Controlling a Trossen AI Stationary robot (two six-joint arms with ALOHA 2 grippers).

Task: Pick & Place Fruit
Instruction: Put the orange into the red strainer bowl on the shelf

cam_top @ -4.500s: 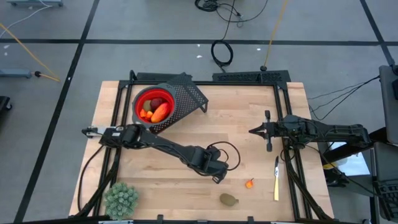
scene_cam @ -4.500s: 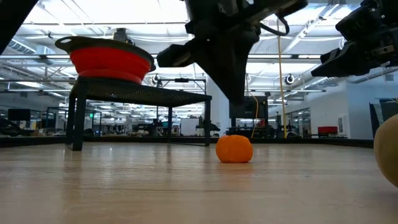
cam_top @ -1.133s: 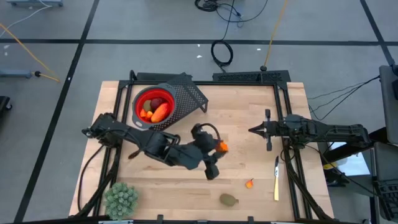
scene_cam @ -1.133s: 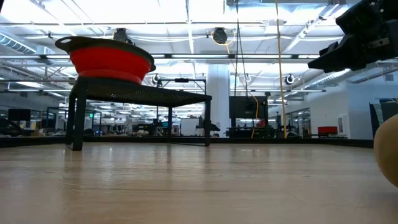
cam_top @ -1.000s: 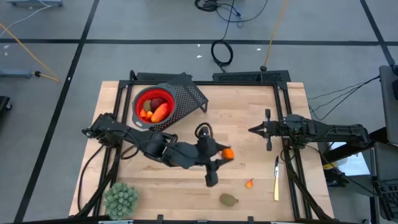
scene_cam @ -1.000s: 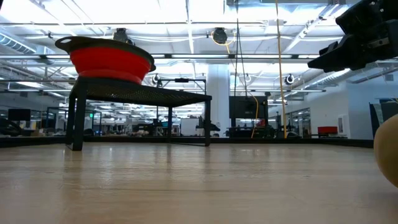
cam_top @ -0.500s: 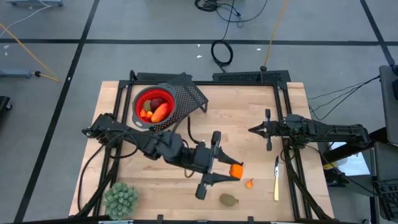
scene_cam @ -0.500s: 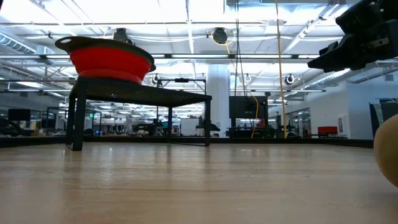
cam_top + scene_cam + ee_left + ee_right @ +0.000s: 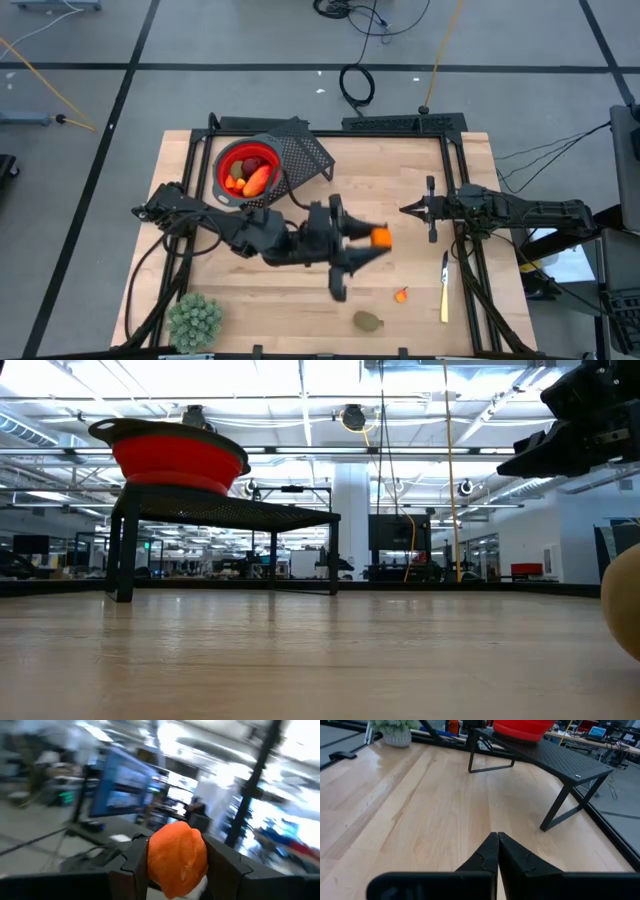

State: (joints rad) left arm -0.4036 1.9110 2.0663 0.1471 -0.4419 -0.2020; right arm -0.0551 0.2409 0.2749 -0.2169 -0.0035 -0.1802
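My left gripper (image 9: 376,238) hangs above the middle of the table, shut on a small orange ball of fruit (image 9: 177,856). A red bowl (image 9: 246,168) with several fruit pieces in it stands on a black mesh stand (image 9: 305,152) at the far left. On the wood near the front edge lie a tiny orange-red bit (image 9: 402,295) and a brownish-green oval (image 9: 368,320). My right gripper (image 9: 404,210) waits shut at the right, above the table, touching nothing. My left gripper pinches the orange ball by its two opposite sides (image 9: 150,862) between its two fingers (image 9: 131,866). The fingers reach about level toward the table's right edge. The ball is lifted clear of the table.
A pale green spiky plant (image 9: 195,320) stands at the near left corner. A thin pale yellow piece (image 9: 444,286) lies near the right rail. The low view shows the bowl (image 9: 172,455) raised on the stand's legs (image 9: 125,550), with bare wood between.
My left gripper has risen and tipped its fingers up from slanting downward to about level, having picked up the orange ball. The ball has gone up and a little toward the table's back edge, clear of the wood.
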